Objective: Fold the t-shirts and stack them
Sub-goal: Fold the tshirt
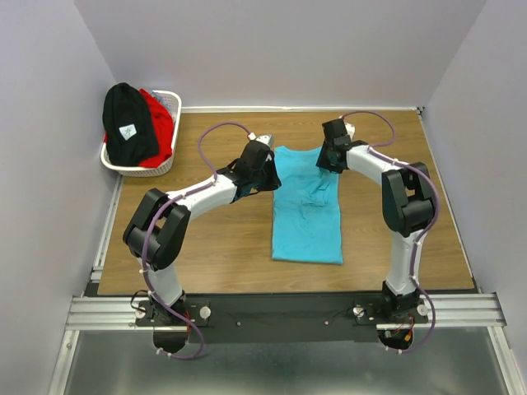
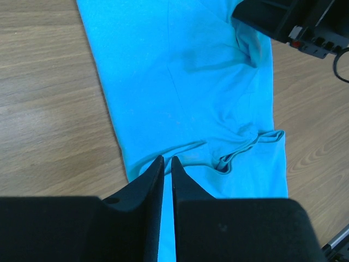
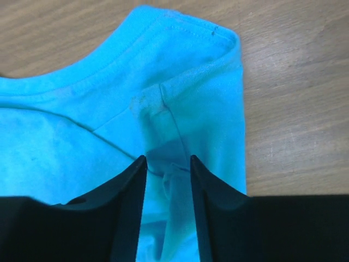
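The turquoise t-shirt (image 1: 306, 222) lies lengthwise mid-table, sides folded in, collar at the far end. My left gripper (image 1: 269, 174) sits at its far left edge; in the left wrist view the gripper (image 2: 167, 158) is shut, with nothing between the fingers. My right gripper (image 1: 328, 161) is at the far right shoulder. In the right wrist view it (image 3: 168, 158) is partly open around a raised ridge of the shirt (image 3: 82, 142) just below the collar. A black t-shirt (image 1: 128, 123) with a white label and a red t-shirt (image 1: 162, 125) lie in the basket.
The white lattice basket (image 1: 171, 164) stands at the far left corner of the wooden table (image 1: 214, 247). Grey walls close in the back and both sides. The right arm's wrist (image 2: 294, 22) shows at the top right of the left wrist view.
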